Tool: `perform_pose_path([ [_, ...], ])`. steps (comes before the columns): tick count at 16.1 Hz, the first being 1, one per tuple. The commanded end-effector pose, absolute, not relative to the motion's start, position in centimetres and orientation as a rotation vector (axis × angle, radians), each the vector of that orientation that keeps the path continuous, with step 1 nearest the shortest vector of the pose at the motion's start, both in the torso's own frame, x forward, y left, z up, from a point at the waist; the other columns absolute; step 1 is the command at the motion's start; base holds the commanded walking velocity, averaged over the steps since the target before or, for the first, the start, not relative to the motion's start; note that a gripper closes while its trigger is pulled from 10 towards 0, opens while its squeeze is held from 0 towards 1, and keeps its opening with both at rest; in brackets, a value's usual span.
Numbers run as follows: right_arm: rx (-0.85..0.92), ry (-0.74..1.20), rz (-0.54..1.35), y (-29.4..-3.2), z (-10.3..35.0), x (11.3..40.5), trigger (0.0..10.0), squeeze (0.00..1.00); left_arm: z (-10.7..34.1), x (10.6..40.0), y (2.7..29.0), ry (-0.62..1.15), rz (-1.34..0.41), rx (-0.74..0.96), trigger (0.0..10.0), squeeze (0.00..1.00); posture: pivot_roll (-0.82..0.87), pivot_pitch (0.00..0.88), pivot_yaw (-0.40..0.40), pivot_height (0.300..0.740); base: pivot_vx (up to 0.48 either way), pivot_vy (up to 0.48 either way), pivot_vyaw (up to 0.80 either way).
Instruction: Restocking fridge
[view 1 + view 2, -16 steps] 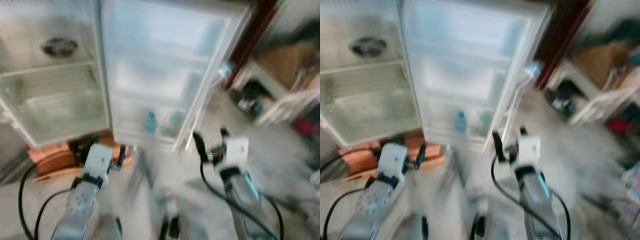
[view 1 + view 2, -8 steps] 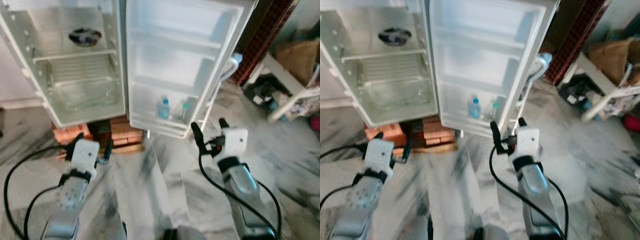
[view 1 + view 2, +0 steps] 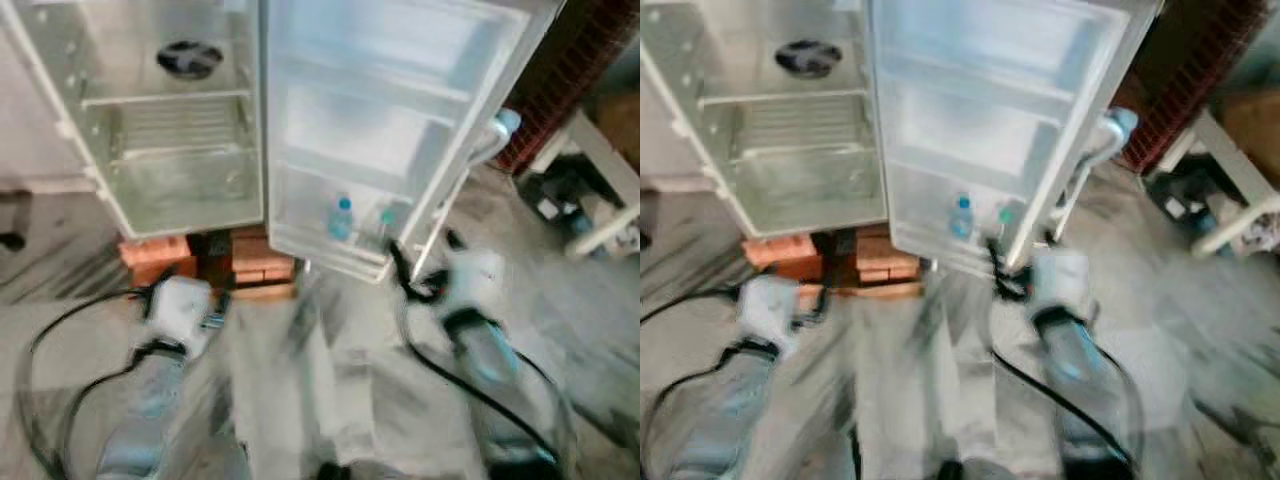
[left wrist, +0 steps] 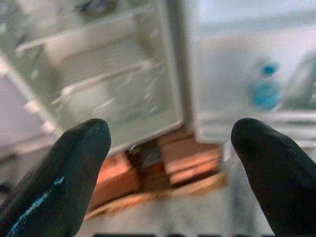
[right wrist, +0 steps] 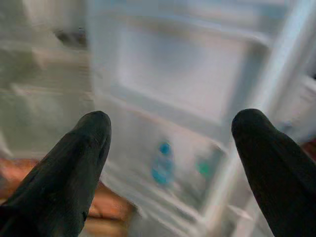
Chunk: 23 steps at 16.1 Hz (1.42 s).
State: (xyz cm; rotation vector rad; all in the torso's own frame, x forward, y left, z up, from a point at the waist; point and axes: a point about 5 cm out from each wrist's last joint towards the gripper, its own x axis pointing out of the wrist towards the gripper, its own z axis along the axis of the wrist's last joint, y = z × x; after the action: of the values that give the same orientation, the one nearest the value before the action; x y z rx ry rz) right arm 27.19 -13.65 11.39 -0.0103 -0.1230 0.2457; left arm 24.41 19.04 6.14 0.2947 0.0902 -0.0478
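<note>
The fridge (image 3: 170,150) stands open in front of me, its wire shelves bare apart from a dark bowl (image 3: 190,58) on the upper one. The open door (image 3: 400,110) holds a blue-capped bottle (image 3: 341,219) and a green-capped bottle (image 3: 385,222) in its lowest rack. My left gripper (image 4: 170,136) is open and holds nothing, low before the fridge's base. My right gripper (image 5: 170,123) is open and holds nothing too, close below the door's bottom rack (image 3: 330,250). The head views are blurred.
Red bricks and a wooden board (image 3: 235,265) prop up the fridge. Black cables (image 3: 60,330) trail from both arms over the marble floor (image 3: 330,380). A white bench with clutter (image 3: 590,180) and a red lattice wall (image 3: 560,80) stand to the right.
The whole picture has shifted and blurred, so the camera has moved; the fridge now sits more to the right. Both grippers stay open.
</note>
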Motion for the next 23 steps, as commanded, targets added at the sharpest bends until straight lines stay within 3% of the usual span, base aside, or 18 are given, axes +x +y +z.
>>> perform_pose_path([
  [1, -0.014, -0.096, 0.217, -15.0, 10.7, 27.0, 10.0, 0.00, 6.4, 24.7, 17.9, 0.069, -0.072, 0.279, 10.0, 0.00, 0.09, 0.132, -0.089, 0.740, 0.349, -0.326, 0.00],
  [10, -0.016, -0.099, 0.229, -15.0, 10.8, 27.1, 10.0, 0.00, 6.3, 24.8, 17.6, 0.071, -0.081, 0.276, 10.0, 0.00, 0.09, 0.145, -0.093, 0.740, 0.332, -0.340, 0.00],
  [14, -0.032, -0.105, 0.241, -14.9, 10.8, 27.2, 10.0, 0.00, 5.7, 24.5, 17.3, 0.087, -0.090, 0.284, 10.0, 0.00, 0.09, 0.144, -0.094, 0.740, 0.000, -0.374, 0.00],
  [23, -0.058, -0.175, 0.204, -15.3, 12.6, 29.9, 10.0, 0.00, 5.2, 24.3, 17.7, 0.125, -0.037, 0.273, 10.0, 0.00, 0.11, 0.141, -0.088, 0.740, 0.000, -0.038, 0.79],
])
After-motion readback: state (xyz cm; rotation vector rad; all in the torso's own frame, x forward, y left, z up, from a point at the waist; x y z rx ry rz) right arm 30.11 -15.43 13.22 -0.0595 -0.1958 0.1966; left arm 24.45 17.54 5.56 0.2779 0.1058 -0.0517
